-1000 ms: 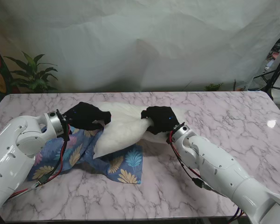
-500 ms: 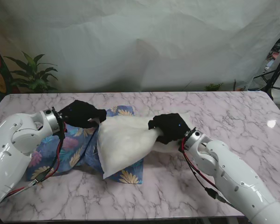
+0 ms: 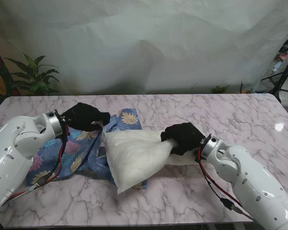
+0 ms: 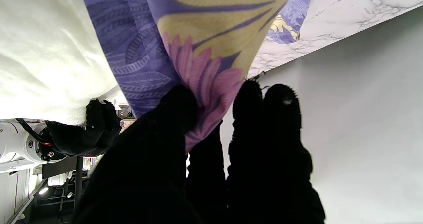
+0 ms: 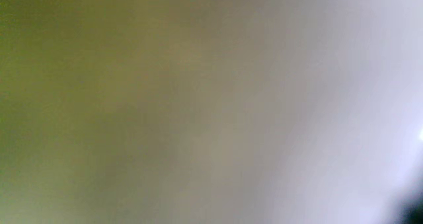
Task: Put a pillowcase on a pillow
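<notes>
A white pillow (image 3: 136,155) lies across the middle of the marble table, one end over the blue floral pillowcase (image 3: 79,148). My right hand (image 3: 182,138), in a black glove, is shut on the pillow's right end. My left hand (image 3: 85,117) is shut on a lifted edge of the pillowcase at its far side. In the left wrist view the gloved fingers (image 4: 178,118) pinch the purple and pink cloth (image 4: 198,52), with the pillow (image 4: 49,52) beside it. The right wrist view is a blur of pale fabric.
The marble table (image 3: 239,115) stretches to the right of the pillow. A potted plant (image 3: 36,74) stands behind the table's far left corner, and a white backdrop sheet (image 3: 148,43) hangs behind. A dark tripod (image 3: 285,76) is at the far right.
My right hand has pulled the pillow nearer to me and to the right. More of the pillowcase's far edge now shows. My left hand has held its grip and shifted slightly.
</notes>
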`<state>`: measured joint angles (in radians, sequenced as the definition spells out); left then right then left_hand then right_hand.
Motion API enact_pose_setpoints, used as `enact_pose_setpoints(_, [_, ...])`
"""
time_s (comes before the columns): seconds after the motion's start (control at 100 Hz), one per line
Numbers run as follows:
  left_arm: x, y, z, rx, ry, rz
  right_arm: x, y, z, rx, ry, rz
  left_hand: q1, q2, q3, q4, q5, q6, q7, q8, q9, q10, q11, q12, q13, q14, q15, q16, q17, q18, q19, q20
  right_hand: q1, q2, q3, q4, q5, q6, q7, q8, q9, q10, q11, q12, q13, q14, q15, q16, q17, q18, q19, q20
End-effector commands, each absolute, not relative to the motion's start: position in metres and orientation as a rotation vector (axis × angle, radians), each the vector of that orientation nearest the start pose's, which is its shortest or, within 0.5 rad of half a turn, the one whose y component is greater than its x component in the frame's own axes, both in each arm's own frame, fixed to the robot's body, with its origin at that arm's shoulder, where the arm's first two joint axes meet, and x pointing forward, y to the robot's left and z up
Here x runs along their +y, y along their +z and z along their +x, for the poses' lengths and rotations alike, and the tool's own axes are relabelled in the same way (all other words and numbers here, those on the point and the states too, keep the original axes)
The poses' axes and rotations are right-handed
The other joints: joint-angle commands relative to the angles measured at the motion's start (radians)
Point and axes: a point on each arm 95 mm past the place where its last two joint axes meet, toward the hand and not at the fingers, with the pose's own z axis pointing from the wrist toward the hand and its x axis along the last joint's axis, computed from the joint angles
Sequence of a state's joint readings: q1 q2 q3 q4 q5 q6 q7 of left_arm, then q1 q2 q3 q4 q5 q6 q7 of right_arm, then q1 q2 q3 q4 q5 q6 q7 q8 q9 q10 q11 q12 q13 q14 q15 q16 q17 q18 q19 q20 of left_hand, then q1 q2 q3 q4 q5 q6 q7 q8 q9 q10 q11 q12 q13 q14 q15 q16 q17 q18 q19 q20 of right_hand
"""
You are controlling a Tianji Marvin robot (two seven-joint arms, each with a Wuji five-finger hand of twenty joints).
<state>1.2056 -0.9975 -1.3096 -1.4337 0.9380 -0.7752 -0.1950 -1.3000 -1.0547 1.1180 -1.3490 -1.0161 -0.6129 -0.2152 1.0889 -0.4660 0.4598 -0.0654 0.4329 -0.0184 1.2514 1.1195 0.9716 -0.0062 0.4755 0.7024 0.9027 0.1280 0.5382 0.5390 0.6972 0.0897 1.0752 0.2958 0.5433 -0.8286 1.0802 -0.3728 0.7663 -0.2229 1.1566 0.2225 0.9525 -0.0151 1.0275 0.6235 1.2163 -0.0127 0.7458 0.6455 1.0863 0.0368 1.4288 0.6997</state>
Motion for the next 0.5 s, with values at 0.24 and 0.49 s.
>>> enact_pose_setpoints(0.24, [0.055, -0.2, 0.471, 1.93, -1.62, -0.575, 0.007, -0.29, 0.439, 1.757, 1.89, 0.686, 0.002, -0.012, 0.033, -0.015, 0.019, -0.011, 0.02, 0.016, 0.021, -0.008, -0.009, 0.007, 0.001, 0.014, -0.006, -0.003, -0.011, -0.06, 0.002, 0.016, 0.123, 0.131, 0.198, 0.056, 0.03, -0.154, 0.152, 0.061, -0.02, -0.02, 0.046, 0.016, 0.047, -0.105, 0.233, 0.077, 0.01, -0.326, 0.004, 0.01])
enact_pose_setpoints(0.49, [0.057, -0.183, 0.465, 1.878, -1.597, -0.546, 0.002, -0.282, 0.436, 1.728, 1.875, 0.709, 0.003, -0.011, 0.032, -0.015, 0.018, -0.01, 0.02, 0.016, 0.02, -0.008, -0.009, 0.007, 0.0, 0.014, -0.004, -0.004, -0.011, -0.06, 0.003, 0.017, 0.125, 0.131, 0.196, 0.058, 0.03, -0.153, 0.152, 0.06, -0.019, -0.016, 0.046, 0.016, 0.048, -0.102, 0.235, 0.077, 0.008, -0.321, 0.006, 0.013])
